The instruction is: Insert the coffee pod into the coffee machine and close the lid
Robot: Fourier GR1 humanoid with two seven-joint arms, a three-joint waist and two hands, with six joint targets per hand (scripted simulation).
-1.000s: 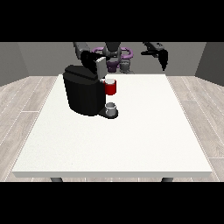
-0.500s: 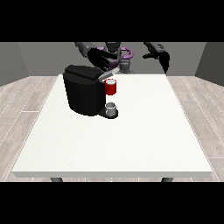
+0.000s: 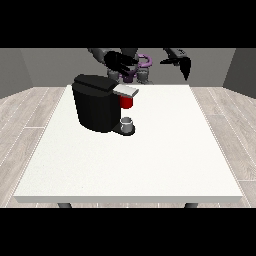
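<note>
The black coffee machine [image 3: 97, 102] stands on the left half of the white table [image 3: 165, 150]. Its grey lid [image 3: 126, 91] juts out level towards the view's right, with a red thing at the machine [image 3: 127, 102] just under it. A small grey thing [image 3: 128, 123] sits on the machine's base below. The hand at the view's left [image 3: 119, 61] hovers above and behind the machine's top, fingers spread, holding nothing. The hand at the view's right [image 3: 181, 61] hangs over the table's far edge, fingers relaxed and empty.
The robot's torso, with a purple part [image 3: 144, 62], stands behind the table's far edge. The machine is the only tall obstacle on the table. Wooden floor surrounds the table.
The hand at the view's left has shifted towards the view's right, above the machine's back. The other hand has barely moved. The machine's lid has come down from raised to level.
</note>
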